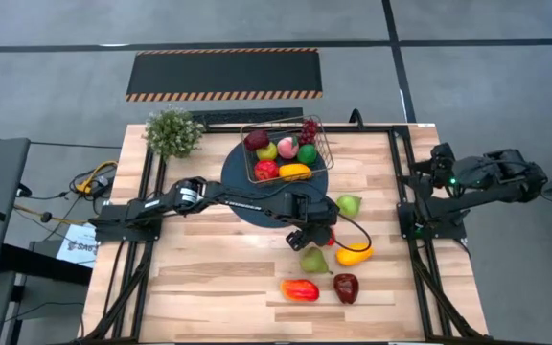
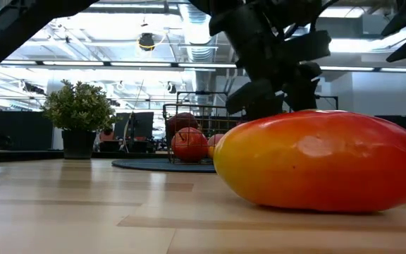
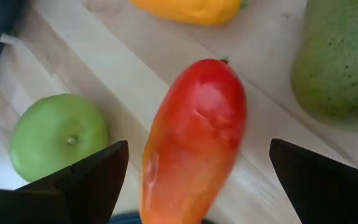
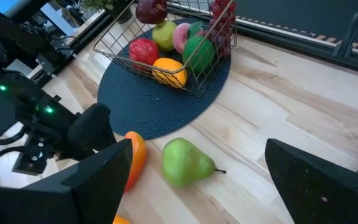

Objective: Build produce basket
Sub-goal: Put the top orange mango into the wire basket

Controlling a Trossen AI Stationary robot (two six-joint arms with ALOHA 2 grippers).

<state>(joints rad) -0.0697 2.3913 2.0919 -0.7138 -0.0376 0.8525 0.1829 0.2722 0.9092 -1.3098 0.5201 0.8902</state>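
The left gripper hangs wide open astride a red-orange mango lying on the table. It looks light, hard and slick, so I'd pinch across its narrow middle. Farther back, the part-filled basket sits on a blue mat. The right gripper, also open, waits by the table's right edge.

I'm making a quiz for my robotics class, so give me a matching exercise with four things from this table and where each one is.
Things:
1. basket
2. potted plant
3. left gripper
4. dark red pepper

Places:
A. on bare wood near the table's front edge
B. on the round blue mat
C. open over a red-orange fruit
D. back left corner

Pairs: 1-B, 2-D, 3-C, 4-A
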